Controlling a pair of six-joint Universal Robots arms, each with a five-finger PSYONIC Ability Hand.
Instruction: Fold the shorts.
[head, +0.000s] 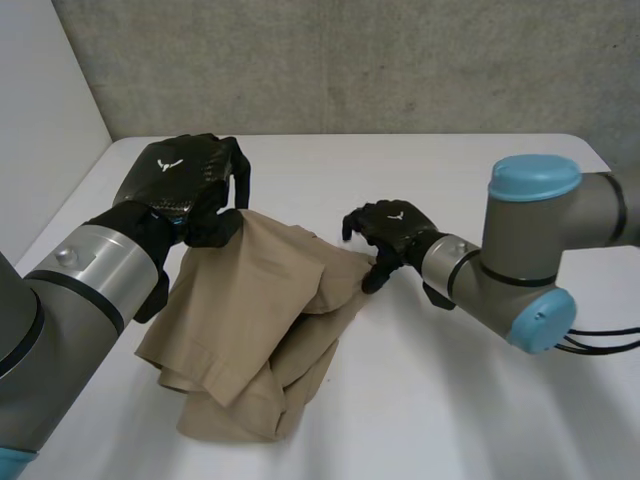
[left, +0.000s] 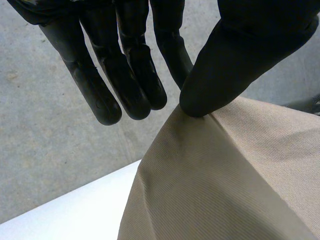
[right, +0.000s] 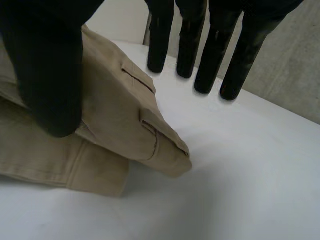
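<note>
The tan shorts (head: 250, 320) lie crumpled in the middle of the white table (head: 460, 400), partly doubled over. My left hand (head: 180, 175) holds their far left corner up off the table. In the left wrist view its thumb (left: 235, 55) pinches the top of the shorts (left: 230, 175) against a finger. My right hand (head: 395, 228) is at the cloth's right edge. Its fingers (right: 230, 55) are straight and off the shorts (right: 115, 115), above bare table, and the thumb (right: 45, 75) hovers over a folded pocket edge.
A grey concrete wall (head: 350, 60) runs behind the table's far edge. My right arm's elbow (head: 530, 250) hangs over the table's right side. Bare tabletop lies in front of and to the right of the shorts.
</note>
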